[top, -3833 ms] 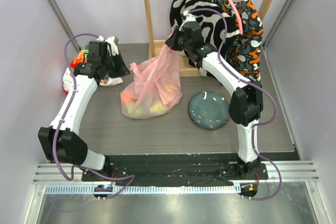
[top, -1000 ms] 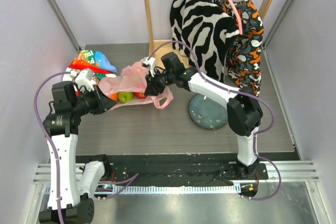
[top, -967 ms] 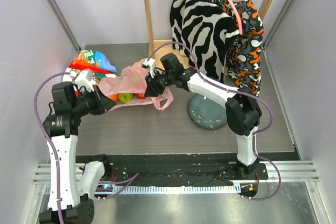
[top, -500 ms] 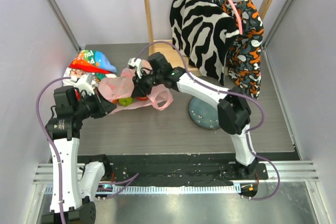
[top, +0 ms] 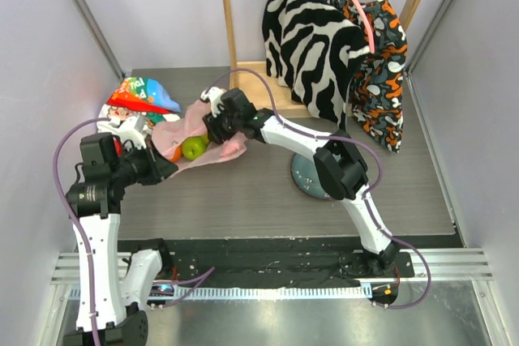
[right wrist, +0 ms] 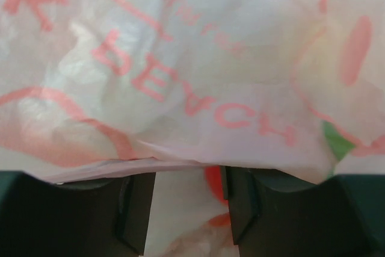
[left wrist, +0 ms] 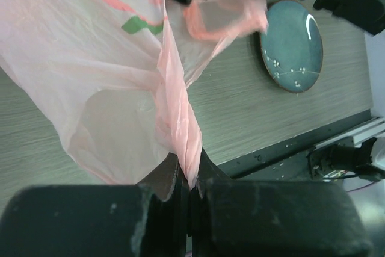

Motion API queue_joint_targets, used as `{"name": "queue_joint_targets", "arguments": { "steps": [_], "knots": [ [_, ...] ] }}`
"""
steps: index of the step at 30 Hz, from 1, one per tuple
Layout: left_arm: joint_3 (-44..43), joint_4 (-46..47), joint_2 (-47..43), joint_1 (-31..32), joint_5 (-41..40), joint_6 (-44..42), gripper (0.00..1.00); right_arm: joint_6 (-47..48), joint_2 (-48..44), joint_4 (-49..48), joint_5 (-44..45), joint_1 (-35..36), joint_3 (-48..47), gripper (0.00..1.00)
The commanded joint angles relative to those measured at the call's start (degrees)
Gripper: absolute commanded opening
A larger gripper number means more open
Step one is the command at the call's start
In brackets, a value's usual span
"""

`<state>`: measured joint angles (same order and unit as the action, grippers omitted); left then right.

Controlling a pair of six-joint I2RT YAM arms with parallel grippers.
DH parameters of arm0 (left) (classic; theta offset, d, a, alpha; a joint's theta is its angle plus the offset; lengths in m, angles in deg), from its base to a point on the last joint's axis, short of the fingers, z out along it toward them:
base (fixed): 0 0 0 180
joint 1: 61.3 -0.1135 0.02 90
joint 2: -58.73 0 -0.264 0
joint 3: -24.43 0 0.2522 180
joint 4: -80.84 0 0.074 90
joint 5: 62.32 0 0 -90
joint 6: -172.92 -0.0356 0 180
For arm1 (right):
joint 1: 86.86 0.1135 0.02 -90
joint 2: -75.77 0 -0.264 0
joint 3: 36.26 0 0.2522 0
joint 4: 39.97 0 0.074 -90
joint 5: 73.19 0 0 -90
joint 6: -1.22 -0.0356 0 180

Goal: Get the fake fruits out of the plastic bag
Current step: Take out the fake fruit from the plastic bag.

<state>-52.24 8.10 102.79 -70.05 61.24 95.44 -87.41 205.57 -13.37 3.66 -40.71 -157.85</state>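
Note:
The thin pink plastic bag point(top: 188, 129) lies crumpled at the left of the table. A green apple point(top: 194, 148) and an orange fruit point(top: 173, 153) show at its near edge. My left gripper point(top: 162, 169) is shut on a twisted strand of the bag point(left wrist: 177, 130), pinched between its jaws point(left wrist: 187, 176). My right gripper point(top: 209, 126) presses into the bag from the right. Its jaws point(right wrist: 186, 206) stand apart, printed bag film point(right wrist: 180, 88) drapes over their tips, and a red patch point(right wrist: 213, 185) shows in the gap. A yellow-green fruit also shows beside the apple; any others are hidden by the film.
A blue-grey plate point(top: 310, 174) point(left wrist: 292, 46) lies right of the bag, partly under my right arm. A cartoon-printed white bag point(top: 138, 95) sits at the far left. A wooden rack with zebra-patterned cloth point(top: 312, 30) stands at the back. Side walls close in on both sides.
My right gripper has moved left, deeper into the bag, and its jaws have widened. The bag has bunched leftward and the green apple shows more. My left gripper keeps its hold.

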Motion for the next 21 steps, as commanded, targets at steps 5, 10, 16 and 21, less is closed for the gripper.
{"name": "queue_joint_targets", "arguments": {
  "steps": [5, 10, 16, 21],
  "knots": [
    [2.7, 0.0, -3.0, -0.4, 1.6, -3.1, 0.00, 3.6, -1.3, -5.5, 16.4, -1.2, -4.4, 0.68],
    [3.3, 1.5, -1.7, -0.4, 2.6, -2.1, 0.00, 4.8, 0.5, -4.8, 17.9, -1.5, -3.6, 0.77],
    [3.2, 2.2, -0.5, -0.4, 3.3, -1.8, 0.00, 7.8, 1.7, -2.8, 18.9, -1.7, -1.2, 0.86],
    [3.2, 3.7, 0.5, -0.4, 3.8, -0.8, 0.00, 8.2, 2.1, -0.6, 17.0, -1.7, 0.6, 0.85]
  ]
}}
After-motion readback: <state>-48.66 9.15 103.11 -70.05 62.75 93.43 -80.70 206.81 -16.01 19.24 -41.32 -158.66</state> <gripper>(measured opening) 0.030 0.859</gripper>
